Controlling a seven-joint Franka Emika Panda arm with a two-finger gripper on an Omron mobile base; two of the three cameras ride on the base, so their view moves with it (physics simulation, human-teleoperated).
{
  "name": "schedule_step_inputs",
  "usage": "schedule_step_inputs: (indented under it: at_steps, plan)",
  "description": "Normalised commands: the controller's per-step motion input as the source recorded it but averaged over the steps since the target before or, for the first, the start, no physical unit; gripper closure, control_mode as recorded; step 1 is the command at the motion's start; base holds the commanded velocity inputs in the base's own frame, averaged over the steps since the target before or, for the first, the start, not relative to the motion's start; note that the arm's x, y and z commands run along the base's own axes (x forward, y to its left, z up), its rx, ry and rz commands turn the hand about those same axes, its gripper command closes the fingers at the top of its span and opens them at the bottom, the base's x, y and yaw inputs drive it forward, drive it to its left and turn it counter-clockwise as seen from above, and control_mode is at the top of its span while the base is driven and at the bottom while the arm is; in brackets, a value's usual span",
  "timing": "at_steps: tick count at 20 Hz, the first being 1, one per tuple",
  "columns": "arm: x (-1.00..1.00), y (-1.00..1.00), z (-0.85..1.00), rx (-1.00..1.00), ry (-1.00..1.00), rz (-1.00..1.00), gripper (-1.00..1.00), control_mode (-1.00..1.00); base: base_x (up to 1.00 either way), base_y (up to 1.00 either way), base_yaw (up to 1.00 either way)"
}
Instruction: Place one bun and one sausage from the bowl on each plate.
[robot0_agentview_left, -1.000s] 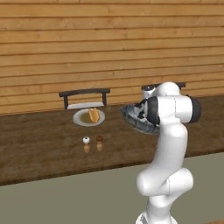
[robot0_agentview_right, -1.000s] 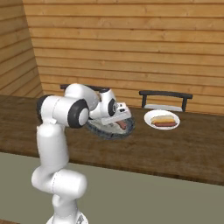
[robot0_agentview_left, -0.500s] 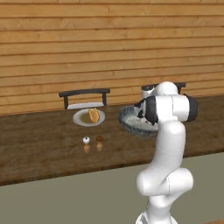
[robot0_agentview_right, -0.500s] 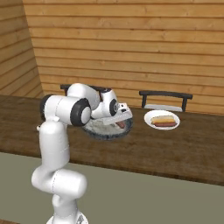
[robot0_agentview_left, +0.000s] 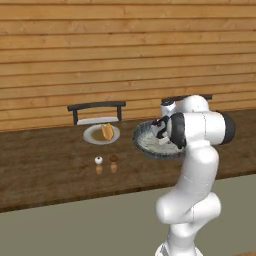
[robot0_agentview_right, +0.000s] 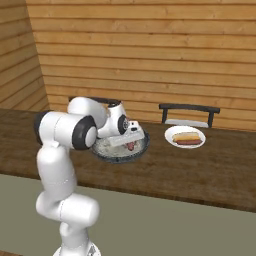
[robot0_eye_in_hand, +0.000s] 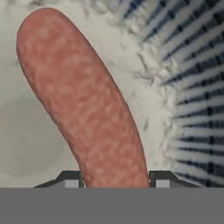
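We see the sausage (robot0_eye_in_hand: 87, 105) lying in the bowl (robot0_agentview_right: 142, 145) on the table (robot0_agentview_right: 200, 170), our claw (robot0_eye_in_hand: 114, 180) set around its near end, fingertips (robot0_eye_in_hand: 70, 178) flanking it. Whether they clamp it, we cannot tell. Each plate (robot0_agentview_right: 170, 136) (robot0_agentview_left: 90, 137) flanks the bowl.

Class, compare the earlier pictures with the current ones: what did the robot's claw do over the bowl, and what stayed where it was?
The claw sank lower into the bowl and closed in around the sausage, whose end now sits between its fingertips. The bowl shifted a little, while both plates with their food and the two small shakers stayed put.
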Motion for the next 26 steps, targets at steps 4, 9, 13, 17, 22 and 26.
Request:
schedule_step_inputs:
  at_steps: [4, 9, 13, 17, 22, 26]
  plan:
    - [-0.52, 1.0, 1.0, 0.08, 0.0, 0.0, 1.0, -1.0, 0.0, 0.0, 0.0]
    - [-0.33, 1.0, 1.0, 0.13, 0.0, 0.0, 1.0, -1.0, 0.0, 0.0, 0.0]
    - [0.0, 0.97, 1.0, 0.08, 0.04, 0.0, 1.0, -1.0, 0.0, 0.0, 0.0]
    - [0.06, 1.0, 0.39, 0.05, 0.11, -0.02, 1.0, -1.0, 0.0, 0.0, 0.0]
    - [0.17, 1.0, -0.01, 0.08, 0.02, -0.1, 1.0, -1.0, 0.0, 0.0, 0.0]
    - [0.36, 1.0, -0.39, 0.21, 0.0, -0.18, 1.0, -1.0, 0.0, 0.0, 0.0]
